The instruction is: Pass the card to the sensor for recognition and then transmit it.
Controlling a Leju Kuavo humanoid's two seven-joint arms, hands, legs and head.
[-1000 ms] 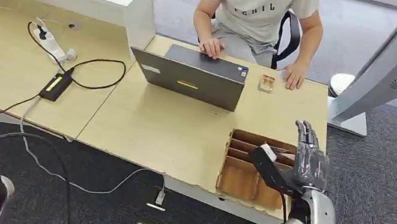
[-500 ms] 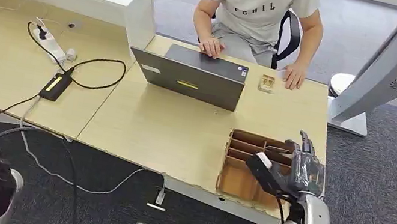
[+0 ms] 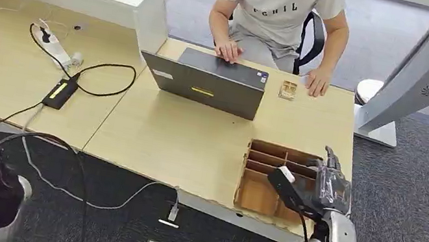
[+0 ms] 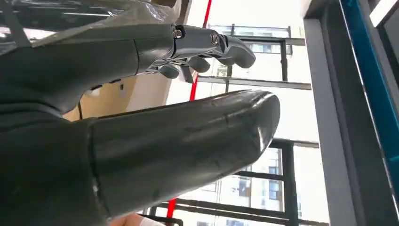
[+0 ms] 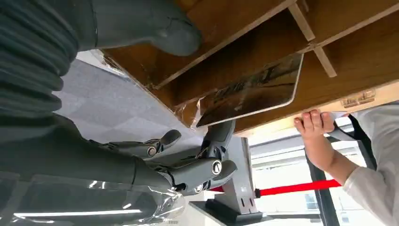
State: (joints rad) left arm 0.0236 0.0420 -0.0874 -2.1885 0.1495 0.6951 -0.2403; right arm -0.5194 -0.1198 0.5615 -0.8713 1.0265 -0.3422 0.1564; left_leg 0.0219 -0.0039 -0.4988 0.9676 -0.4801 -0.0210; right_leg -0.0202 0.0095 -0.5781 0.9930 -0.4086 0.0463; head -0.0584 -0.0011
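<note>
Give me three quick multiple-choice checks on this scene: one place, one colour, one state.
1. Where on the desk is the wooden box?
A beside the power strip
B at the near edge, right side
C on the white shelf

2. The laptop lid is:
A red
B dark grey
C yellow

3. The left robot hand is:
A holding a card
B gripping a cable
C empty, fingers apart

Answers: B, the box sits at the near edge under the right robot hand; B, the lid faces the head view; C, nothing lies between thumb and fingers.
</note>
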